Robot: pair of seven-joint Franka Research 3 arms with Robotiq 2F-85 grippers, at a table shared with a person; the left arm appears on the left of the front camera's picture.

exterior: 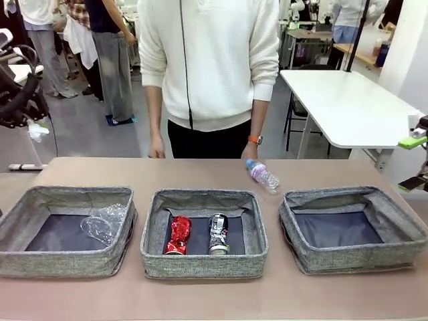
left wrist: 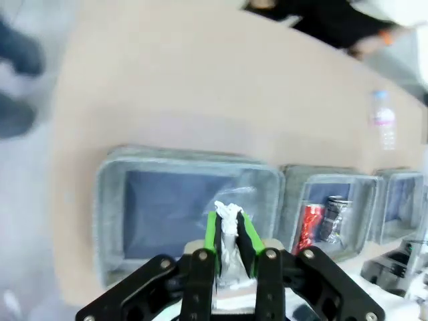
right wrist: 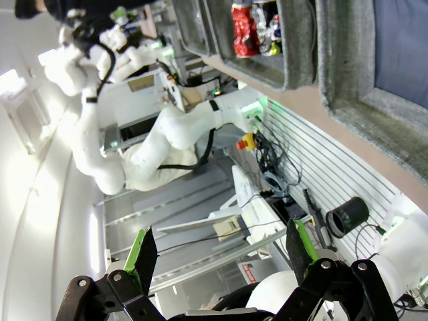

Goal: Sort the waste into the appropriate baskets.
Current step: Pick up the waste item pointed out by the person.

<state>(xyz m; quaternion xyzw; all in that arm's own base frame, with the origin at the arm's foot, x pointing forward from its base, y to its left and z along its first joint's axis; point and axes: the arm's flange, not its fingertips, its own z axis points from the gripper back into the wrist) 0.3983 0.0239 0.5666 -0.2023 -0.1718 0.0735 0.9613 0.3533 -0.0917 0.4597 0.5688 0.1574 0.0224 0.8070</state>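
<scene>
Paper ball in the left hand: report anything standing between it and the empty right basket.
Nothing visible blocks it. The left hand holds the paper ball high; the left basket and the middle basket lie low between it and the right basket, and the bottle lies on the table behind them.

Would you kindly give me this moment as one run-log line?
left gripper: shut on white crumpled paper ball | right gripper: open | clear blue-capped plastic bottle: on table
</scene>
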